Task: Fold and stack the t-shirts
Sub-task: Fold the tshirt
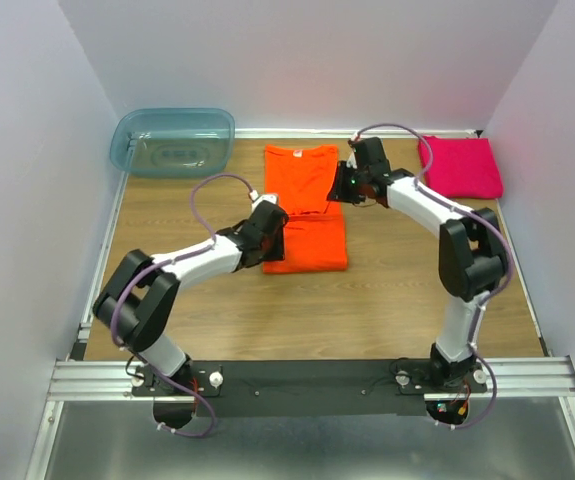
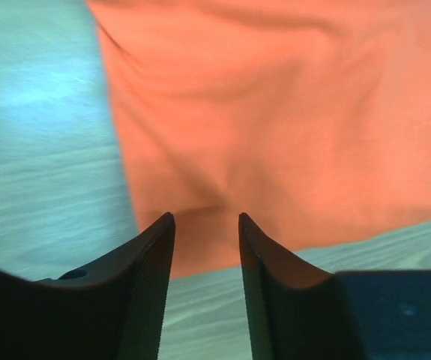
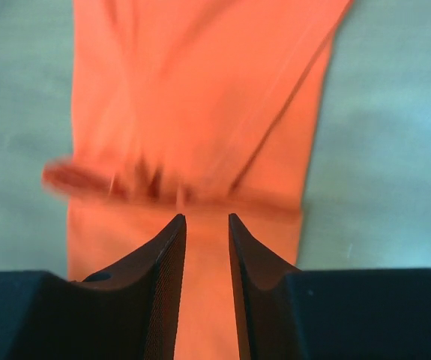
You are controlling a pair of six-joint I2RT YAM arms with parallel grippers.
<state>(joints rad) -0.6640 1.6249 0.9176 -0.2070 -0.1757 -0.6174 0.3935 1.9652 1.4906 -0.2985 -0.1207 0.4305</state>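
1. A translucent blue-green plastic tub [image 1: 172, 140] sits at the far left corner of the brown wooden table [image 1: 397, 290].
2. The left gripper [image 2: 206, 225] is at the left edge of the orange shirt, its jaws moderately apart and gripping nothing.
3. The bright orange cloth t-shirt [image 1: 302, 180] lies flat mid-table, with a bunched crease across it.
4. The right gripper [image 3: 206, 221] is over the shirt's right side at that crease, its jaws narrowly parted and empty.
5. The magenta-pink cloth t-shirt [image 1: 459, 167], folded square, lies at the far right, well apart from the orange one.
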